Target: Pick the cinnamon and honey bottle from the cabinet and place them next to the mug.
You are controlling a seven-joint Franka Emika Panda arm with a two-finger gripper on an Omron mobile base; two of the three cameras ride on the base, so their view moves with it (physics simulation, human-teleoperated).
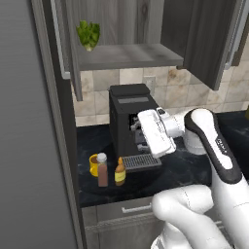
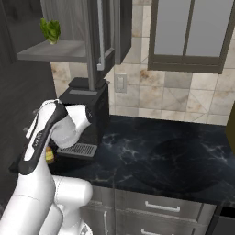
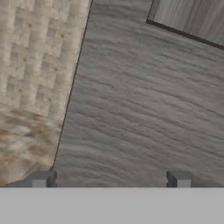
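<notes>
On the black counter (image 1: 194, 168), left of the coffee machine, the yellow mug (image 1: 93, 164), the brown cinnamon jar (image 1: 102, 170) with its pale cap and the amber honey bottle (image 1: 120, 171) stand upright in a close row. The dark grey cabinet (image 1: 129, 56) hangs above them with its doors open. My white hand (image 1: 155, 132) hovers in front of the coffee machine, to the right of and above the row, touching none of them. In the hand view my gripper (image 3: 109, 180) is open and empty, facing grey wood grain with tiled wall at the left.
A black coffee machine (image 1: 127, 116) with a metal drip tray (image 1: 140, 162) stands right behind my hand. A green leafy vegetable (image 1: 88, 35) lies on the cabinet shelf. A tall grey panel (image 1: 29, 146) closes off the left. Drawer fronts (image 2: 160, 206) run below the counter edge.
</notes>
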